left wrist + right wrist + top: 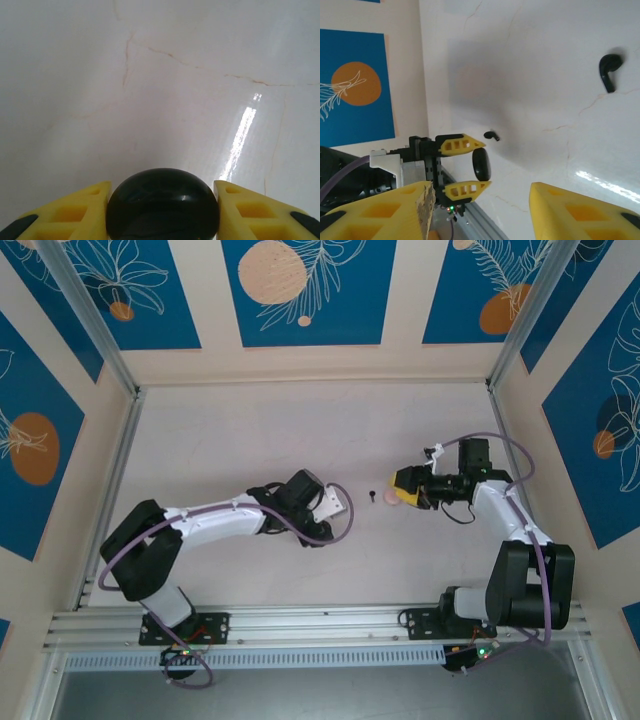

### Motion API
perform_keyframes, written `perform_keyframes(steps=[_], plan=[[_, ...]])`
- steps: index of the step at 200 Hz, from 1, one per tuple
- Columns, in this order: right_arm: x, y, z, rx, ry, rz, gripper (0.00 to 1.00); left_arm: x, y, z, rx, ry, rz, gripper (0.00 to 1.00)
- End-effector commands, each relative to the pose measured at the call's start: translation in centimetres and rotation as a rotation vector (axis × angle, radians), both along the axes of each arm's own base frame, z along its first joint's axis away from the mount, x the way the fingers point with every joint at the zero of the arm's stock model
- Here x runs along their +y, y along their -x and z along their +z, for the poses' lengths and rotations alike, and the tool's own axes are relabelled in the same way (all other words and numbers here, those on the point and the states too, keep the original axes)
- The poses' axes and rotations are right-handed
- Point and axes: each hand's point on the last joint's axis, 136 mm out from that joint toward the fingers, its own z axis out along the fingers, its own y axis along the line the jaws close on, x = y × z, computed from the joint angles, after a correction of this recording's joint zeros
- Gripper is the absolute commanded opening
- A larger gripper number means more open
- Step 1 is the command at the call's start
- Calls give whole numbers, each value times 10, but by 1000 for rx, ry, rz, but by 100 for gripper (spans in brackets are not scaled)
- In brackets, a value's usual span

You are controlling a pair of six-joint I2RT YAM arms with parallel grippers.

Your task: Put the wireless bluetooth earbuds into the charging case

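My left gripper (162,184) is shut on the charging case (162,207), a glossy black puck clamped between the two yellow fingers. In the right wrist view the same case (481,164) stands on edge in the left gripper (487,164), just above the table. One black earbud (610,71) lies on the table at the upper right of that view. A second earbud (491,135) lies just beyond the left gripper's upper finger. My right gripper (481,186) is open, with nothing between its fingers. From above, one earbud (372,496) lies between the left gripper (343,512) and the right gripper (400,490).
A pale pinkish object (392,499) lies right under the right gripper's yellow tips. The pale table (250,440) runs to walls on three sides, with an aluminium rail (320,625) along the near edge.
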Motion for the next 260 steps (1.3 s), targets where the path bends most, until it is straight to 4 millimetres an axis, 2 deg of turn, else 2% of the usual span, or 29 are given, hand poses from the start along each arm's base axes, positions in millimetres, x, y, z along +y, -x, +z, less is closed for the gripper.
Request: perform_keyframes(steps=[1, 29, 86, 106, 161, 260], plan=[[17, 14, 4, 34, -82, 70, 53, -24, -1, 10, -66, 72, -127, 41], [29, 24, -8, 79, -87, 103, 53, -34, 4, 7, -54, 106, -185, 36], [44, 41, -28, 165, -121, 165, 50, -40, 13, 22, -174, 201, -315, 33], [52, 46, -27, 174, -152, 199, 46, -39, 15, 23, -189, 198, -340, 33], [76, 62, -28, 180, -145, 297, 44, -42, 15, 26, -206, 222, -346, 32], [104, 67, -43, 191, -114, 403, 41, -47, 15, 35, -210, 259, -341, 32]])
